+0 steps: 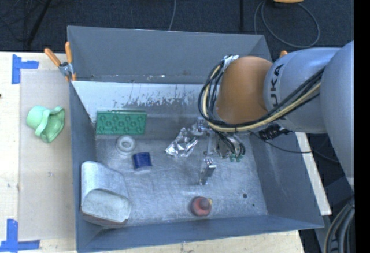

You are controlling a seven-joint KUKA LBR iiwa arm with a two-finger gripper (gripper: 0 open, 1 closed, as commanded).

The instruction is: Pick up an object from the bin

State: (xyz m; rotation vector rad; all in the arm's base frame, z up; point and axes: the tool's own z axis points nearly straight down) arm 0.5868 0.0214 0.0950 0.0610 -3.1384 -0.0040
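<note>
I judged the step to be lining up a grasp, and doing it well meant settling on one target first. The gripper (206, 170) hung over bare floor of the bin (243, 188), with the crumpled silver foil (183, 145) just beside it on the view's left and the small reddish round piece (200, 205) near the front wall. I could not tell how wide the gripper stood or whether it had anything. The arm (312, 90) reached in from the right, its orange-covered wrist (243, 93) bent steeply down
</note>
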